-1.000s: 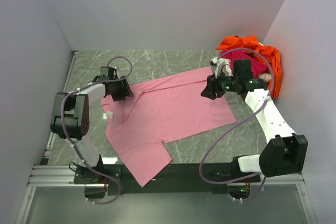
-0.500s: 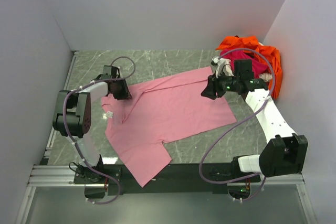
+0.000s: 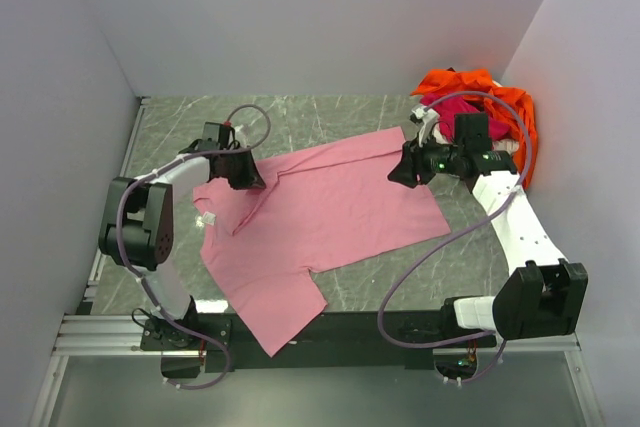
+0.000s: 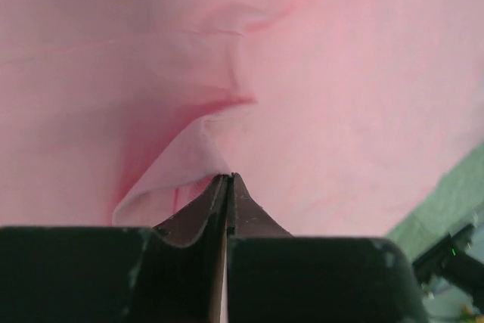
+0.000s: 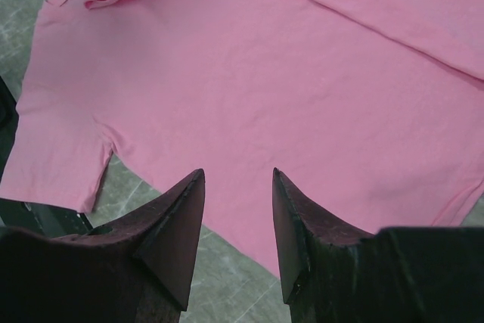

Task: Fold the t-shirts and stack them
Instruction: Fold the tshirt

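Note:
A light pink t-shirt (image 3: 330, 212) lies spread on the green table, one sleeve hanging over the near edge. My left gripper (image 3: 250, 176) sits at the shirt's upper left corner, shut on a raised fold of the pink cloth (image 4: 189, 164), which runs into the closed tips of the left gripper (image 4: 229, 178). Over the shirt's far right edge, my right gripper (image 3: 402, 168) stands open. In its wrist view the right gripper (image 5: 237, 178) holds nothing above the pink t-shirt (image 5: 302, 73). A magenta t-shirt (image 3: 468, 113) and an orange t-shirt (image 3: 505, 102) lie bunched at the back right.
Grey walls close in the table (image 3: 330, 117) on the left, back and right. A black rail (image 3: 350, 332) runs along the near edge between the arm bases. A small white label (image 3: 208, 218) shows at the shirt's left side. The right arm's cable (image 3: 420, 267) loops over the table.
My left gripper has shut on the pink cloth and slid a little right, lifting a fold. The right gripper has shifted slightly to the right and stays open.

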Controlling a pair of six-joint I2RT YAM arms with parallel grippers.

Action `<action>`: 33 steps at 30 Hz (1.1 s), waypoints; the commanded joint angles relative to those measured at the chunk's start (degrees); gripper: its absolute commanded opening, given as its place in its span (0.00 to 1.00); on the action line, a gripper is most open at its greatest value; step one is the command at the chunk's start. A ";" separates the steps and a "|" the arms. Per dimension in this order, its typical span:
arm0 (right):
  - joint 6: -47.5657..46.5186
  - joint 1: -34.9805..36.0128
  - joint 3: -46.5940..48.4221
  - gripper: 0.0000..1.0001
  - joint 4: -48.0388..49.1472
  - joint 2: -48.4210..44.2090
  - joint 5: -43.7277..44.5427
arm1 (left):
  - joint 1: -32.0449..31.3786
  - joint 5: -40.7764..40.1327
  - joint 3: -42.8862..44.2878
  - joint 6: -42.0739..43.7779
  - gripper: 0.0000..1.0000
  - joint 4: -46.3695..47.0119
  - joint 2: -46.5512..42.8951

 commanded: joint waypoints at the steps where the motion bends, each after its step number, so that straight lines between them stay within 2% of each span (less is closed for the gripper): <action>1: -0.40 -1.00 -0.85 0.48 0.49 -2.21 -1.46 | -2.10 6.95 0.88 1.51 0.08 -0.93 -1.89; 4: -0.49 -1.27 -0.85 0.48 0.40 -2.12 -1.46 | -4.03 7.13 2.27 2.92 0.21 -3.21 -1.54; 5: -0.57 -1.35 -0.85 0.48 0.31 -2.04 -1.55 | -4.65 6.95 2.80 3.44 0.33 -4.18 -1.37; 6: -0.66 -1.53 -0.94 0.48 0.40 -2.03 -1.46 | -5.18 6.78 3.33 4.58 0.37 -6.19 -1.28; 9: -0.75 -1.71 -0.94 0.48 0.31 -1.86 -1.46 | -6.94 4.33 5.18 6.34 0.43 -9.62 -2.67; 11: -0.75 -1.88 -1.03 0.48 0.31 -1.86 -1.38 | -8.25 -0.42 6.23 7.48 0.45 -10.78 -4.52; 18: -0.92 -1.97 -1.03 0.48 0.13 -1.16 -1.37 | -9.31 -9.12 1.59 10.21 0.45 -6.66 -19.18; 21: -3.29 -1.97 -1.20 0.48 -0.83 -0.80 -1.99 | -9.14 -13.60 -1.05 9.69 0.38 -5.42 -23.06; 22: -4.78 -1.97 -1.38 0.48 -2.22 -0.80 -3.12 | -8.96 -14.40 -2.54 9.25 0.35 -4.98 -24.03; 24: -10.57 -1.88 -1.90 0.49 -3.81 -0.98 -4.71 | -8.88 -16.06 -4.65 8.03 0.19 -2.00 -28.67; 25: -16.07 -1.88 -2.26 0.50 -6.00 -1.41 -7.50 | -8.27 -16.51 -7.27 7.32 0.07 -0.51 -30.61; 26: -19.00 -1.80 -2.78 0.50 -6.98 -1.77 -9.09 | -7.74 -16.86 -8.78 6.71 0.04 0.89 -32.81; 28: -25.50 -0.58 -5.06 0.50 -11.09 -2.82 -12.25 | -5.38 -17.82 -12.81 3.02 0.07 4.77 -38.88; 29: -34.32 0.22 -5.85 0.50 -13.29 -3.87 -14.88 | -4.49 -17.75 -14.14 0.31 0.13 5.65 -42.11; 30: -38.76 1.62 -7.43 0.50 -15.40 -4.31 -15.95 | -3.44 -17.48 -15.29 -0.41 0.15 6.52 -43.45; 32: -43.45 7.57 -9.37 0.54 -16.40 -5.89 -15.01 | -1.06 -13.80 -16.79 -0.07 0.29 5.84 -45.91; 33: -43.64 10.04 -11.47 0.54 -15.26 -6.42 -13.95 | -0.62 -13.01 -16.53 0.28 0.32 3.31 -46.27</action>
